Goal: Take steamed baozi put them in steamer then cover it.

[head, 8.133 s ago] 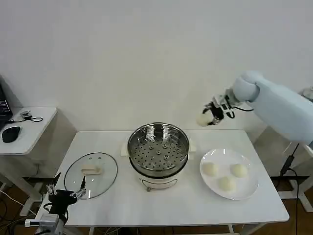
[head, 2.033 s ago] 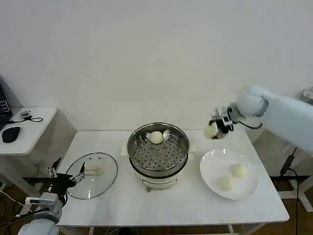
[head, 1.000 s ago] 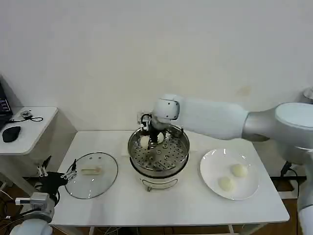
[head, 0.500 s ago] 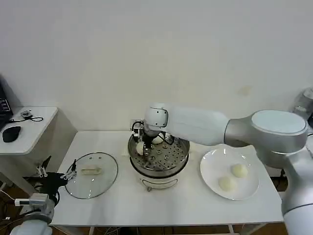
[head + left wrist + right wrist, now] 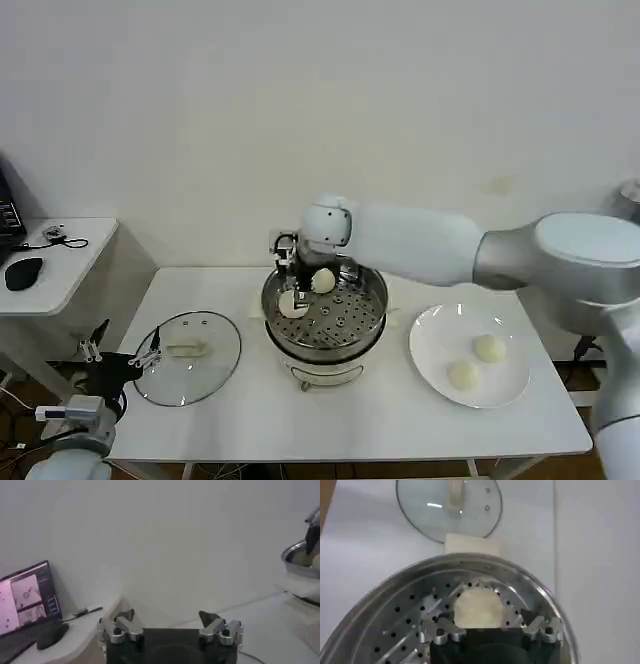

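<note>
The steamer [image 5: 324,300] stands mid-table, and two baozi lie on its perforated tray: one at the back [image 5: 322,281], one on the left [image 5: 292,304]. My right gripper [image 5: 297,272] hovers just above the left one, open. In the right wrist view that baozi [image 5: 476,605] rests on the tray between the spread fingers of the right gripper [image 5: 481,615]. Two more baozi [image 5: 488,348] [image 5: 461,374] sit on the white plate [image 5: 430,372]. The glass cover [image 5: 186,357] lies flat to the steamer's left. My left gripper [image 5: 120,358] waits open off the table's front-left corner.
A side table [image 5: 70,255] with a mouse and cables stands at far left; a laptop [image 5: 25,597] shows in the left wrist view. My right arm [image 5: 420,243] stretches over the table's back from the right. Bare tabletop [image 5: 360,420] lies before the steamer.
My right gripper carried a second baozi from the plate side into the steamer, let it go on the tray's left part, and has lifted slightly. The left arm barely moved.
</note>
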Motion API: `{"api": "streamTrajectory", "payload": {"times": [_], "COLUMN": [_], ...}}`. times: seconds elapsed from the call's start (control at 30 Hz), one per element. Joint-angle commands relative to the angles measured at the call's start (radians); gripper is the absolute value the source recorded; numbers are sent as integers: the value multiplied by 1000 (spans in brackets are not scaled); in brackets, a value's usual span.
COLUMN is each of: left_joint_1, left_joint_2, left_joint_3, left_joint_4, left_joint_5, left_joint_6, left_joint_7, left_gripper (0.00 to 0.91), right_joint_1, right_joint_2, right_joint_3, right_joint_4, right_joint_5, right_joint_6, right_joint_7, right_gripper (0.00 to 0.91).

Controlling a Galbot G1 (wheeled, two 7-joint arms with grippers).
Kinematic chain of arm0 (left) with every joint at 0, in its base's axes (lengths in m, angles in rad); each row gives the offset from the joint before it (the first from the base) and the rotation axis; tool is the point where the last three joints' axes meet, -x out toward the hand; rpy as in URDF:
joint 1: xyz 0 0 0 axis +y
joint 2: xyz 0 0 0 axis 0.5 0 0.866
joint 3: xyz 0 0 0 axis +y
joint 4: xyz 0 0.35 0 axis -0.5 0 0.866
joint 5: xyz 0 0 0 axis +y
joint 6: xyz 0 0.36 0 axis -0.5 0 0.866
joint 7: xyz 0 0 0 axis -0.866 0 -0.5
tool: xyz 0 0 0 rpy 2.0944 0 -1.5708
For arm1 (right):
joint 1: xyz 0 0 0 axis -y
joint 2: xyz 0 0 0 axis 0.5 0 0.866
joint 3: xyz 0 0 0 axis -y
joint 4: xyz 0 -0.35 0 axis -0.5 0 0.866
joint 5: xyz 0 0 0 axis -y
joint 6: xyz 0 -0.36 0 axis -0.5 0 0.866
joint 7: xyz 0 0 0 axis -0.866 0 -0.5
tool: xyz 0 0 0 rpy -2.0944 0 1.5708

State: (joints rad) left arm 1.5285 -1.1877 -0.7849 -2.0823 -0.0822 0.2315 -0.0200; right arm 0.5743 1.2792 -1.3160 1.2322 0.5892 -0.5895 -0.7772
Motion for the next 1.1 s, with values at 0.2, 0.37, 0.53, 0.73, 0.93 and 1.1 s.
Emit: {"api": "streamTrajectory", "payload": {"times": [0.2, 0.37, 0.53, 0.73, 0.93, 1.1], "left_joint_1": [-4, -17, -24, -37, -33, -30], "left_joint_2": [14, 21, 31, 33, 35, 34], "left_joint_3": [31, 53, 70, 86, 88, 83], "left_joint_4": [-1, 8, 18, 26, 28, 29], "left_joint_5": [-1, 0, 2, 8, 18, 21], "left_joint_6": [6, 7, 7, 12, 14, 14], "left_joint_7": [1, 2, 3, 3, 6, 5], "left_gripper": [907, 907, 907, 907, 907, 907], "right_joint_1": [192, 186, 98, -76, -387, -606], "right_joint_2": [-485, -730, -897, -999, -1041, -1015], "right_joint_3": [8, -27, -23, 59, 277, 429], "right_joint_4": [292, 406, 464, 469, 457, 429], "right_joint_5": [-226, -339, -446, -536, -605, -647], "right_joint_6": [238, 284, 311, 346, 350, 347], "right_joint_7": [-263, -297, -299, -290, -263, -237], "right_gripper": [907, 907, 907, 907, 907, 907]}}
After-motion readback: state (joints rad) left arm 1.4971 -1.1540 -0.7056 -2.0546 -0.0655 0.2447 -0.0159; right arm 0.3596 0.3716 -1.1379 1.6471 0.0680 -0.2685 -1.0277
